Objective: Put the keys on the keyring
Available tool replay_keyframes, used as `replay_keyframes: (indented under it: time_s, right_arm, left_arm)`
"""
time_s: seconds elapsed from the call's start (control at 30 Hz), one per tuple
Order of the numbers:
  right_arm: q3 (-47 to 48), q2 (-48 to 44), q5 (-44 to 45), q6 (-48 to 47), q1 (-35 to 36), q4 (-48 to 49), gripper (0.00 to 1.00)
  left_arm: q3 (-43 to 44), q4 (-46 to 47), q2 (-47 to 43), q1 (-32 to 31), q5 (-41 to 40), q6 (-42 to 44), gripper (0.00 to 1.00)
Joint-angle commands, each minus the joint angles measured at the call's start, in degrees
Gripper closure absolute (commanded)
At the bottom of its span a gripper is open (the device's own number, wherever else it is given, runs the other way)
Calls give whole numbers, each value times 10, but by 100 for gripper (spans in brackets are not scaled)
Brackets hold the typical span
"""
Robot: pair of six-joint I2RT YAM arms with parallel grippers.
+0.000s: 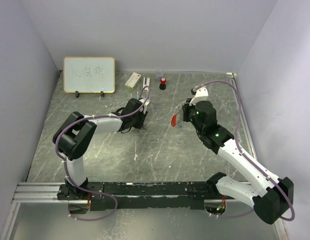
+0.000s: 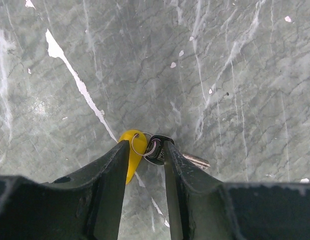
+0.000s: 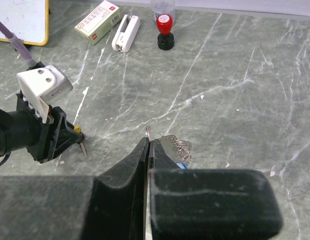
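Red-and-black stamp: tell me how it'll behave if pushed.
The red-and-black stamp stands upright on a small black base, so a push near its red top would probably tip it. Being round, it might then roll. It looks small, likely light.

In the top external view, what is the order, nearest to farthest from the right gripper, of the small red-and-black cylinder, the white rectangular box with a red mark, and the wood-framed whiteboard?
1. Small red-and-black cylinder: beyond the right gripper, slightly left.
2. White rectangular box with a red mark: farther left, at the back.
3. Wood-framed whiteboard: far back-left corner.
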Motion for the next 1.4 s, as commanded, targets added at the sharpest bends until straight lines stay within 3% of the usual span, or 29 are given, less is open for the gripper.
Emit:
replay_keyframes:
  time_s: [0.0, 0.23, 0.67, 1.17, 1.37]
  right_arm:
    - [-4, -10, 6, -6, -4, 18, 100]
    - [-4, -8, 6, -6, -4, 19, 100]
    - [0, -1, 3, -7, -4, 23, 100]
    - [2, -4, -2, -9, -4, 24, 100]
    - [-27, -14, -81, -56, -4, 67, 100]
  left_arm:
    - [19, -11, 23, 5, 13, -9, 56]
    - [25, -12, 30, 4, 26, -6, 76]
    - [29, 5, -19, 5, 27, 3, 93]
    - [7, 52, -98, 4, 63, 25, 93]
    - [-18, 105, -132, 5, 88, 42, 93]
